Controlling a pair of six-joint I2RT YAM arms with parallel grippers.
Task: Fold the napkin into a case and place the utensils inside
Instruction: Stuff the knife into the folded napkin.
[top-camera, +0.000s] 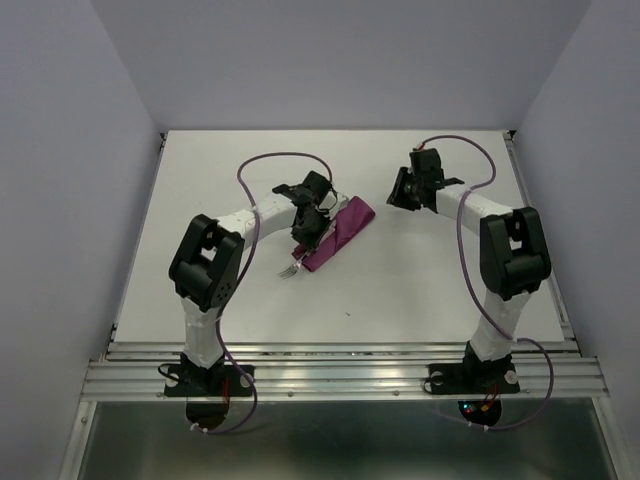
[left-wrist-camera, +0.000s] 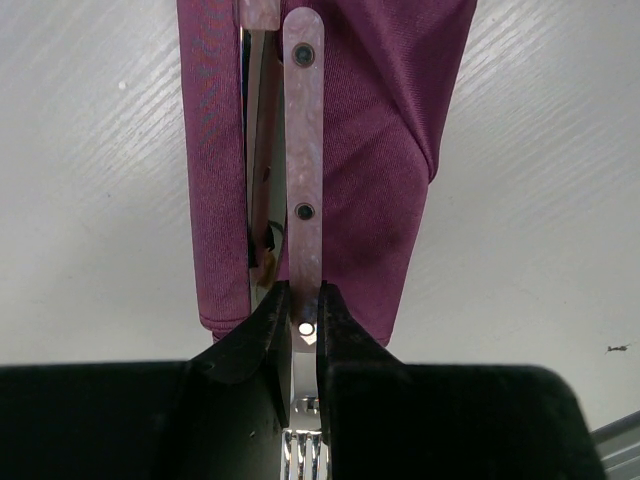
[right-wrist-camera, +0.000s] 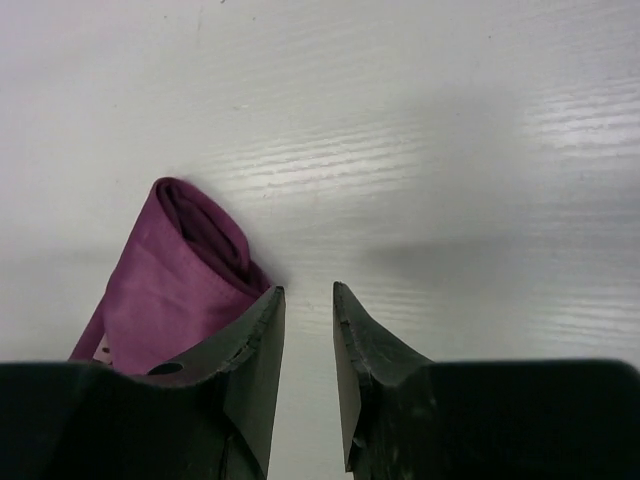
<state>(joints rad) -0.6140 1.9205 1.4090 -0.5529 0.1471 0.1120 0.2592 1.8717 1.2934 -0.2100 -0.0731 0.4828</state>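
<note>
Near the middle of the table (top-camera: 200, 300), the left gripper (left-wrist-camera: 303, 302) was clamped on the fork (left-wrist-camera: 303, 150), its fingers (left-wrist-camera: 255, 335) pinching the neck just above the tines. In the overhead view the tines stuck out past the near-left end of the case (top-camera: 342, 232), toward the table's near edge. The fork's pale pink, riveted handle lay lengthwise on the burgundy cloth and was uncovered. Just left of it lay the knife (left-wrist-camera: 262, 140), parallel to the fork and partly tucked under a fold along the cloth's left side; only its metal length and a bit of pink at the far end showed. The case itself was a narrow strip of folded cloth lying slantwise, a little nearer the far edge than the near one, with one end toward the near-left corner and the other toward the far-right corner. Off that far-right end hung the right gripper (top-camera: 398, 198), its jaws apart with nothing between them. Its wrist view showed the rolled end of the case just beside one finger, and bare table ahead; whether finger and cloth touched could not be told.
</note>
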